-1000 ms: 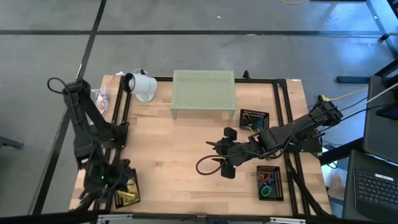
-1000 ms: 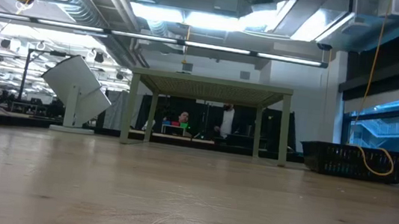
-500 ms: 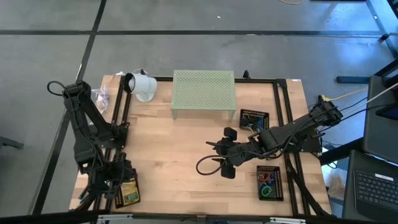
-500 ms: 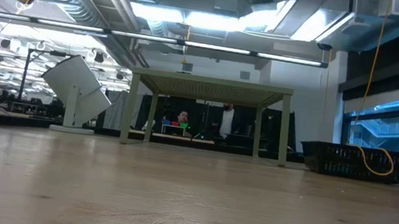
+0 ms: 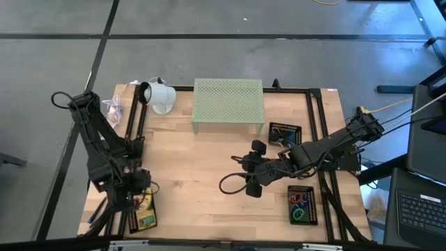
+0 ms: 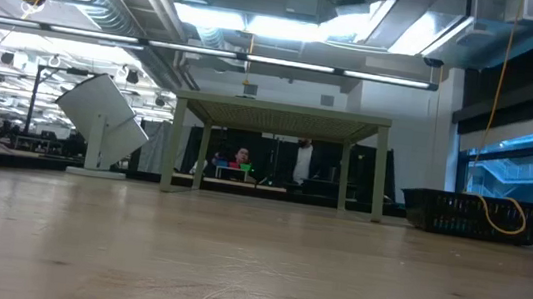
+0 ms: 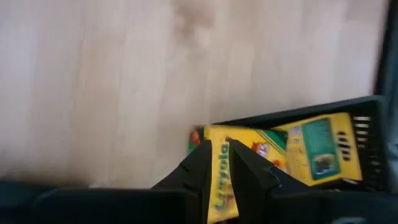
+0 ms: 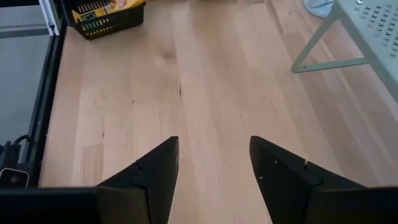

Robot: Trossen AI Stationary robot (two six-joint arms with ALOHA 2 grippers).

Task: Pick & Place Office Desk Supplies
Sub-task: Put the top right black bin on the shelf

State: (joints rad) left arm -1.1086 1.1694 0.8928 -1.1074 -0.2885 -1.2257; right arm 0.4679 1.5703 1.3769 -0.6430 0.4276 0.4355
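Observation:
My left gripper [image 5: 139, 189] hovers over the table's near-left corner, just past a black basket [image 5: 132, 224], nearly shut, holding nothing. Two yellow-and-green crayon boxes show at that basket, seen also in the left wrist view [image 7: 317, 149]. My right gripper [image 5: 240, 173] is open over bare wood near the table's middle, touching nothing; its wrist view [image 8: 214, 146] looks toward the left basket [image 8: 109, 15]. Red, green and blue rubber-band loops [image 5: 300, 206] lie in a black tray at the near right. Neither gripper shows in the low view. My left gripper has nothing between its two fingers [image 7: 200, 163]. One crayon box lies beneath the fingertips. Whether the box is in the basket or fully clear of its rim I cannot tell.
A pale green perforated stand [image 5: 228, 101] stands at the far middle, a white lamp-like object [image 5: 159, 96] at the far left. Another black tray [image 5: 284, 132] with small items sits at the right. Bare wood lies between the arms.
My left gripper has come down a little and moved toward the far edge, carrying nothing. A crayon box, earlier covered by the gripper, now shows at the basket. My right arm has hardly moved.

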